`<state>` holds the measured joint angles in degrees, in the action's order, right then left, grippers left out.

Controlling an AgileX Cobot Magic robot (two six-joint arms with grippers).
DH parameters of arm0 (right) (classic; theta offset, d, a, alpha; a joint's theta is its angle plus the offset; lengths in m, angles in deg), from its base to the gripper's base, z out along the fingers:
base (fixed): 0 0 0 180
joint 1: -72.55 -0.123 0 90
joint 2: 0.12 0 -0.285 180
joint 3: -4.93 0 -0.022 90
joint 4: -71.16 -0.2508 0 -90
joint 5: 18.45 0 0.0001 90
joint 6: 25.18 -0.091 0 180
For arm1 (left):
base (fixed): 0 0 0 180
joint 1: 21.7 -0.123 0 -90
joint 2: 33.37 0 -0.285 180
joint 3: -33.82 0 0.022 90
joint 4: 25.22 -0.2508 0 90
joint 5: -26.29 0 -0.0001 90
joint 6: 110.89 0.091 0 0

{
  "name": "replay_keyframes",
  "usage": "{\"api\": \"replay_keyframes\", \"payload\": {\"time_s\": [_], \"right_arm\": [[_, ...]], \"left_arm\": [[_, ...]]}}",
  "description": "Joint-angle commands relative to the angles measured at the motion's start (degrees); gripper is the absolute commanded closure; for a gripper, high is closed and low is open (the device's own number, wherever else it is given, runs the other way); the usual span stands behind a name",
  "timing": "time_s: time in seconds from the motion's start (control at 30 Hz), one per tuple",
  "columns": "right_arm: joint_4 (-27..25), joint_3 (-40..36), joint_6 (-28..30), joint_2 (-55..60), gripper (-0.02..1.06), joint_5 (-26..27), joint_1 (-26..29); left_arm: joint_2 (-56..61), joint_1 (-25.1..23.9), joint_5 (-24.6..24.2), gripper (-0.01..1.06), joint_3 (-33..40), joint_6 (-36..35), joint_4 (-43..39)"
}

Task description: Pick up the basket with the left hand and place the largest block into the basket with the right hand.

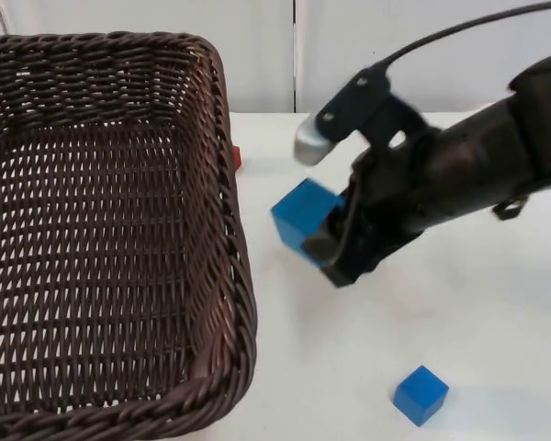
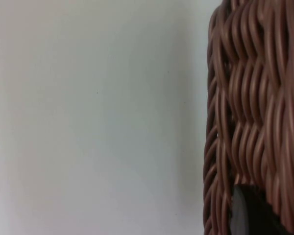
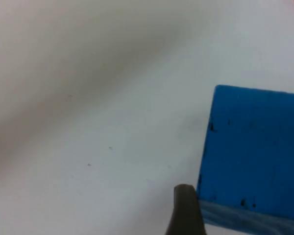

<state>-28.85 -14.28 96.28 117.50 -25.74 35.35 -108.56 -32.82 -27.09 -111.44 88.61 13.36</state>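
Top view: big block in right gripper, basket just to its left, held up.

Top view puts the big block [image 1: 305, 223] off the table, clamped at the tip of the right gripper [image 1: 326, 241], fingers closed against its right-hand faces; right wrist view shows one fingertip [image 3: 186, 208] flush against the block's edge [image 3: 252, 152] with white table [image 3: 88, 122] behind. Basket [image 1: 222, 165] lies directly left of the block, near rim close but not touching, opening up. Judgement: the move needed is a short leftward carry over that rim, then release. Left gripper: left wrist view shows a dark fingertip [image 2: 245, 213] pressed to the wicker wall [image 2: 255, 98], so it looks closed on the basket. Small block [image 1: 421, 395] sits on the table, well apart; a red block [image 1: 237, 157] peeks from behind the rim.
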Motion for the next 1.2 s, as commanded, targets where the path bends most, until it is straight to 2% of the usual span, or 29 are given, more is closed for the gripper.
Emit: {"api": "replay_keyframes", "payload": {"time_s": [0.0,0.03,0.17,0.37,0.5,0.53,0.57,0.6,0.7,0.8,0.9,1.0,1.03,1.17], "right_arm": [[0.07,-1.25,0.27,-3.77,1.05,0.18,0.15],[0.07,-1.25,0.27,-3.77,1.05,0.18,0.15],[0.07,-1.59,-8.65,-9.61,1.05,2.89,0.04],[0.07,-2.55,-11.10,-14.45,1.05,5.67,0.04],[0.07,-2.55,-9.39,-17.91,1.05,20.99,0.04],[0.07,-2.55,-9.39,-17.91,1.05,20.99,0.04],[0.07,-2.71,-9.50,-18.12,1.05,25.75,0.04],[0.07,-3.11,-10.12,-18.56,1.05,27.60,0.04],[0.07,-4.85,-12.58,-19.54,1.05,26.21,-0.08],[0.07,-7.42,-19.51,-19.73,1.05,26.14,-0.08],[0.07,-9.02,-20.52,-19.73,1.05,25.65,-0.08],[0.07,-10.46,-19.58,-20.01,1.05,20.02,-0.08],[0.07,-10.46,-19.58,-20.01,1.05,20.02,-0.08],[0.07,-10.59,-22.04,-20.94,1.05,10.77,-0.08]], "left_arm": [[0.58,-0.28,0.16,0.99,-0.08,-0.49,1.30],[0.58,-0.28,0.16,0.99,-0.08,-0.49,1.30],[0.58,-0.28,0.16,0.99,-0.08,-0.49,1.30],[0.58,-0.28,0.28,0.99,-0.08,-0.49,1.30],[0.58,-0.28,0.28,0.99,-0.08,-0.49,1.30],[0.58,-0.28,0.28,0.99,-0.08,-0.49,1.30],[0.58,-0.28,0.28,0.99,-0.08,-0.49,1.30],[0.58,-0.28,0.28,0.99,-0.08,-0.49,1.30],[0.58,-0.28,0.28,0.99,-0.08,-0.49,1.30],[0.58,-0.28,0.28,0.99,-0.08,-0.49,1.30],[0.58,-0.28,0.28,0.99,-0.08,-0.49,1.30],[0.58,-0.28,0.28,0.99,-0.08,-0.49,1.30],[0.58,-0.28,0.28,0.99,-0.08,-0.49,1.30],[0.58,-0.28,0.28,0.99,-0.08,-0.49,1.30]]}}
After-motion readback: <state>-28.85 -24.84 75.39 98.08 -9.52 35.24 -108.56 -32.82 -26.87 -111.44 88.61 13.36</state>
